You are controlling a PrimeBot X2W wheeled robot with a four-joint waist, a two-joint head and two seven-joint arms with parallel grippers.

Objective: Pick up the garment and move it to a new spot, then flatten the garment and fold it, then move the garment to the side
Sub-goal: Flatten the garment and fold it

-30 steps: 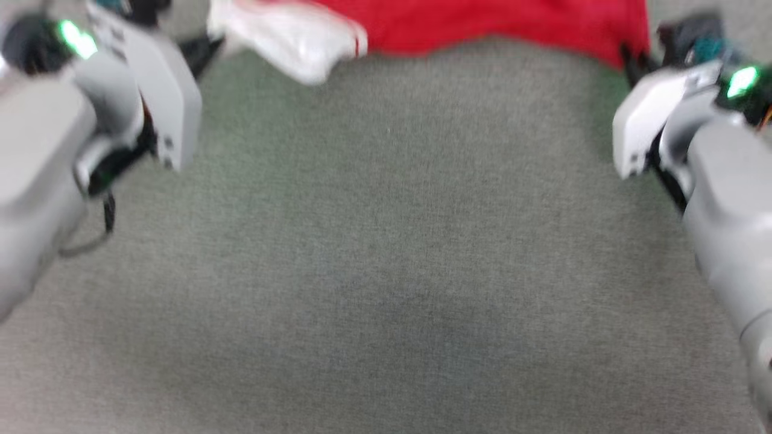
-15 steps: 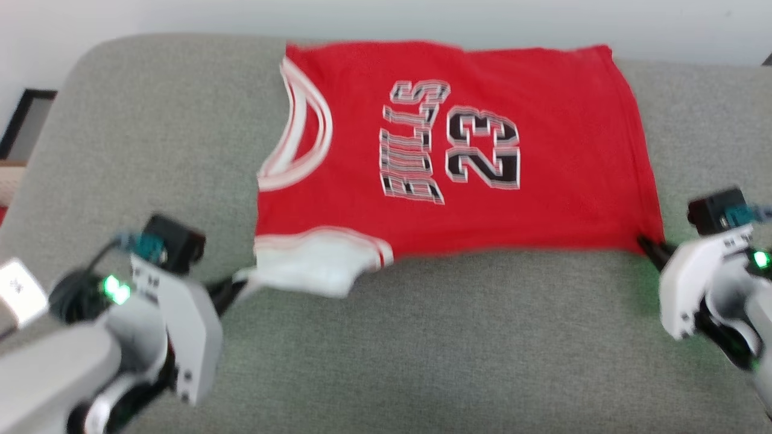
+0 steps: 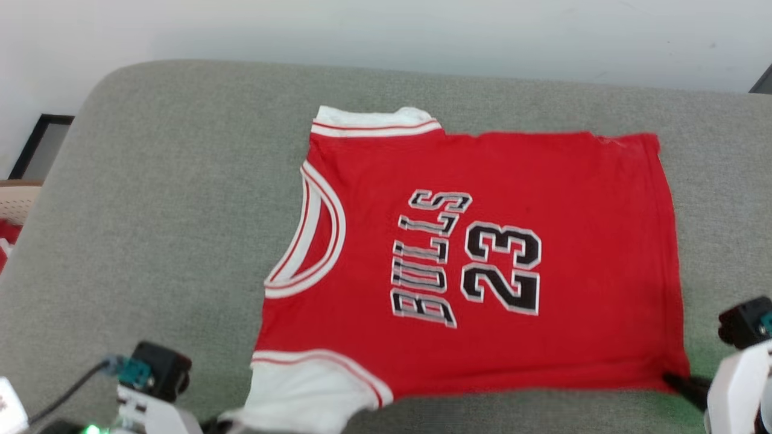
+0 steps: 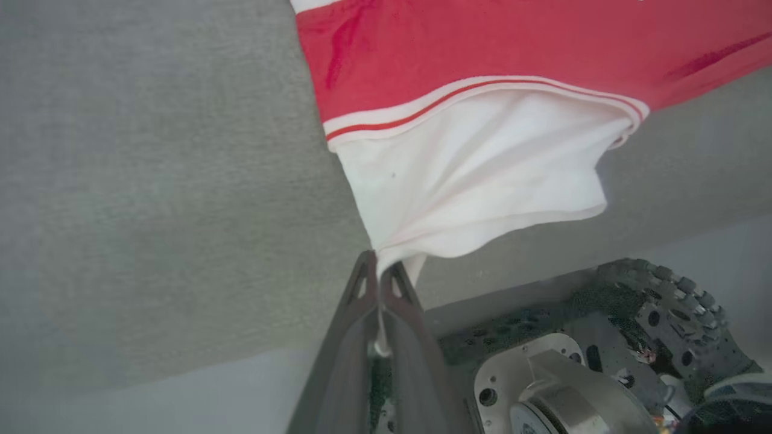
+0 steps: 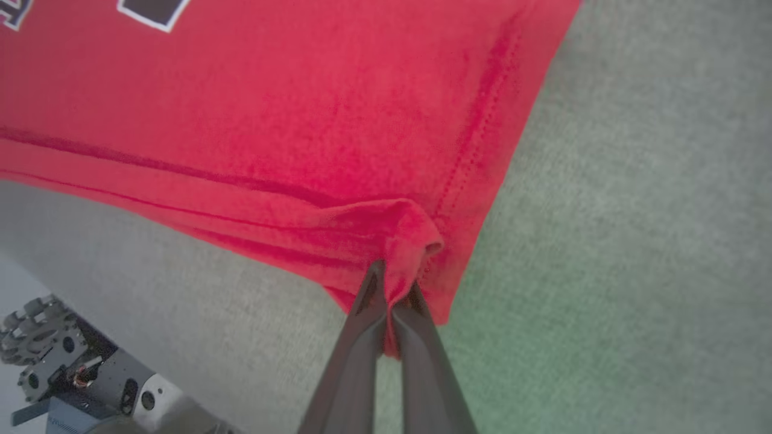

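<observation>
**Both near corners pinched, jersey spread for flattening**

The garment (image 3: 470, 259) lies face up across the grey cushion (image 3: 169, 211), collar to the left, hem to the right, lettering showing. To flatten it well, I judge the two arms should draw apart and toward the near edge evenly, low over the cushion. That way the cloth tightens without lifting or skewing (the bunched near sleeve looks likely to need a slight extra tug leftward). Release should wait until the near edge lies straight.

The left end effector (image 4: 379, 271) is clamped on the tip of the white sleeve (image 4: 476, 175) at the near left. The right end effector (image 5: 392, 289) is clamped on the hem corner (image 5: 410, 235) at the near right, with a puckered fold at its tips. Both arms reach in low from the near side, pointing away.
</observation>
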